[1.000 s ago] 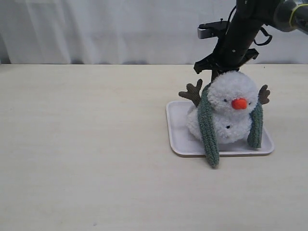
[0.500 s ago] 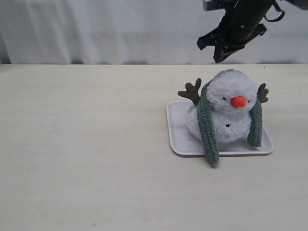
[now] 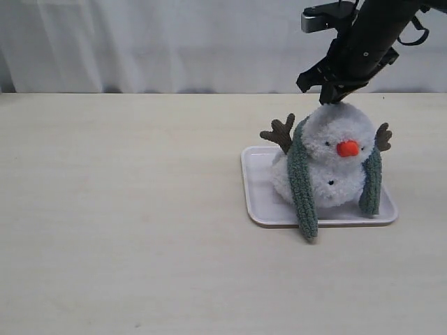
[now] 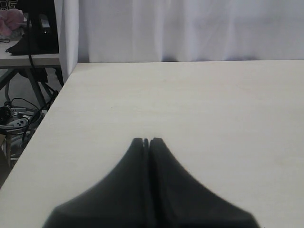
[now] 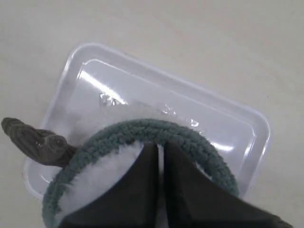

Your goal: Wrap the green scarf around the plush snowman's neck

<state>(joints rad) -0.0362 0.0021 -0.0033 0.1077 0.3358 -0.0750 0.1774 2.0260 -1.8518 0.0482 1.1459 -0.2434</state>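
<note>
Whereas half a second ago the right hand [image 3: 329,96] hung well clear above the plush snowman [image 3: 335,157], it has now come back down to the crown of the head, touching the fluff or just short of it. Its fingers are drawn together to a thin slit and nothing is gripped between them. The left hand [image 4: 146,141] is likewise closed and empty, parked over bare worktop [image 3: 126,209] well apart from the work.

The green scarf [image 3: 300,183] has not moved across these views. It runs behind the snowman's neck [image 3: 323,167], and both ends hang down the front, one on each side of the body. The scarf is therefore draped, not wrapped: the ends are not yet crossed in front. The renewed descent probably means a further adjustment to the head or the scarf.

The snowman sits upright on a white tray [image 3: 255,190], facing the room. It is fluffy and white, with an orange nose [image 3: 347,148] and brown twig arms [image 3: 279,132]. The scarf is a fuzzy grey-green strip. Its left-side end overhangs the tray rim onto the worktop.
</note>
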